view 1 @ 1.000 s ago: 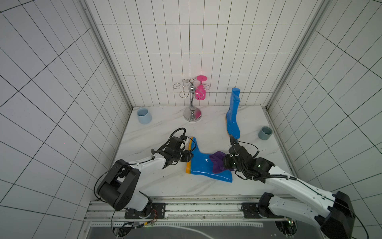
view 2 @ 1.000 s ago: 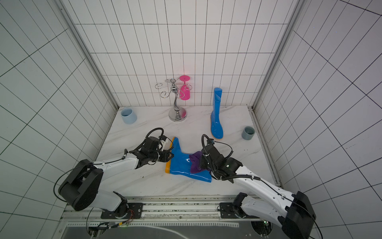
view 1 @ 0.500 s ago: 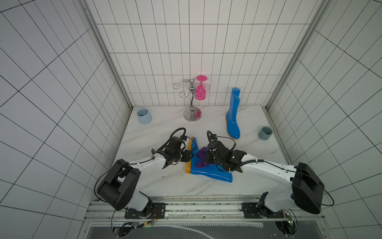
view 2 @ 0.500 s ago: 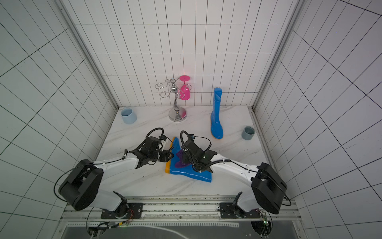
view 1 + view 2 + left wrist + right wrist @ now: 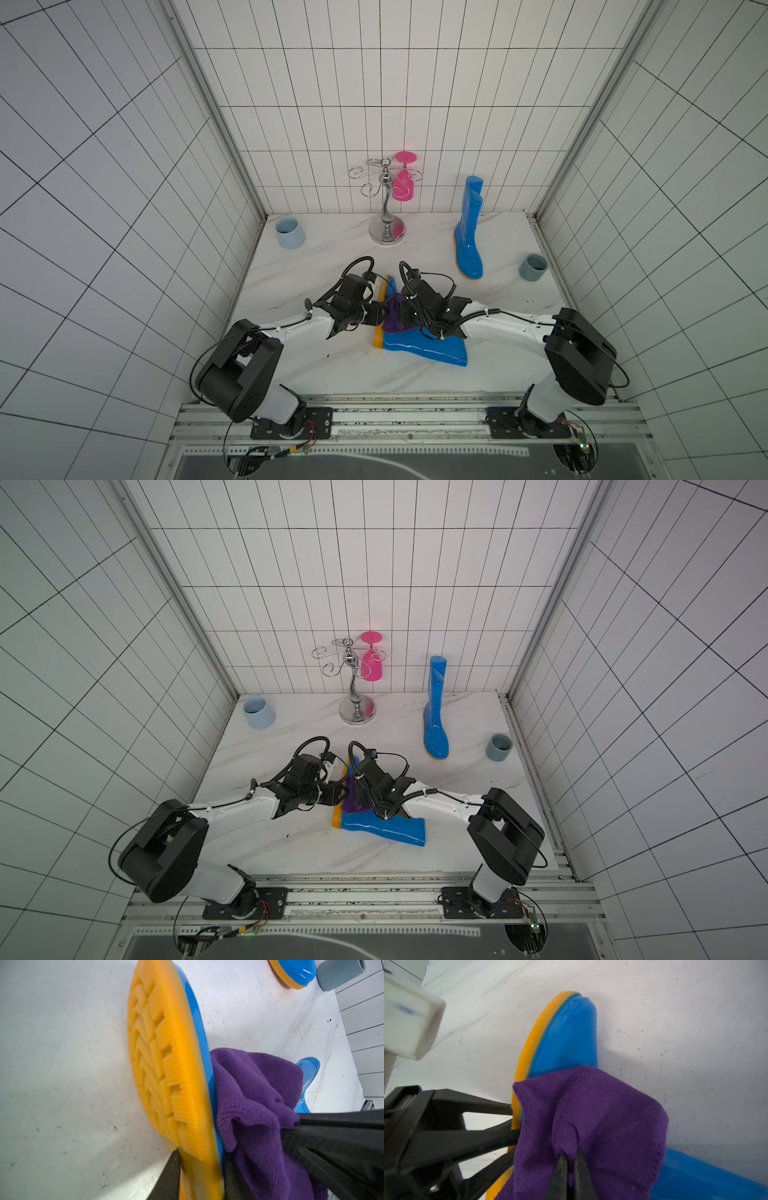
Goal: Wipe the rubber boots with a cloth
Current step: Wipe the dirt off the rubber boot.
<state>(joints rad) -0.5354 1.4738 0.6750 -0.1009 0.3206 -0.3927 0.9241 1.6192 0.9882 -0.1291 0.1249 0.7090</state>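
**Pinching the cloth [image 5: 591, 1118] down over the lying boot [image 5: 566, 1039]**

Right tool [image 5: 570, 1160] first. Its two black fingers are squeezed almost together with a tuck of purple fabric caught between the tips, a firm pinch on the cloth and nothing else. From there the cloth drapes over the boot's foot, covering the blue upper from mid-foot back, while the toe pokes out bare beyond it.

Opposite, the left tool [image 5: 200, 1167] is narrowly parted and clamped on that same boot toward the heel end. One finger sits against the ridged orange sole [image 5: 158, 1059]; the other is on the blue side, partly hidden by the cloth. In both top views the two tools meet nearly nose to nose.

The boot lies on its side on the white marbled table [image 5: 353, 382], sole facing the left arm, shaft stretched toward the right arm's side.

Wider out, the standing boot [image 5: 469, 232] is upright, well apart, near the back wall on the right. A grey cup [image 5: 533, 268] sits near it at the table's right edge, and a light-blue cup [image 5: 289, 232] is in the back left corner. Between the cups is a chrome stand [image 5: 386, 208] with a pink glass [image 5: 403, 187] hanging upside down.
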